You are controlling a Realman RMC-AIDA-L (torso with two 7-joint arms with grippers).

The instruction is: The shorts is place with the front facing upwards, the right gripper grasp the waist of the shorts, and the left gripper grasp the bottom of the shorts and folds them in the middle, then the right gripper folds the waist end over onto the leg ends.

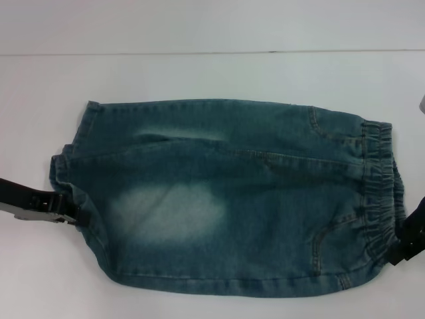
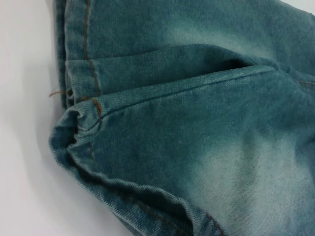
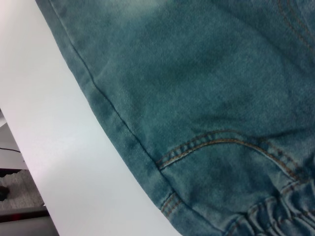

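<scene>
While the blue-green washed denim shorts (image 1: 226, 199) lie flat on the white table (image 1: 199, 73), both pincers sit at opposite ends of the garment.

Left gripper: black, two-fingered (image 1: 66, 216), at the near part of the leg end; it meets the cloth at the hem corner. Its fingers are pinching the cloth.

Bottom of the shorts: flat stitched hems (image 1: 66, 173), directly at the left gripper and reaching away from it toward the far side. In the left wrist view the hem (image 2: 74, 137) is bunched and lifted into a rounded fold, with orange stitching and a loose thread beside it.

Shorts body: pale faded patch (image 1: 169, 212) between the two grippers, nearer the left one; curved pocket seam (image 3: 221, 140) nearer the right one.

Waist of the shorts: puckered elastic band (image 1: 380, 193), just beside the right gripper and running away from it toward the far side.

Right gripper: black (image 1: 405, 249), at the near corner of the waistband, touching the cloth edge. Finger state cannot be told.
</scene>
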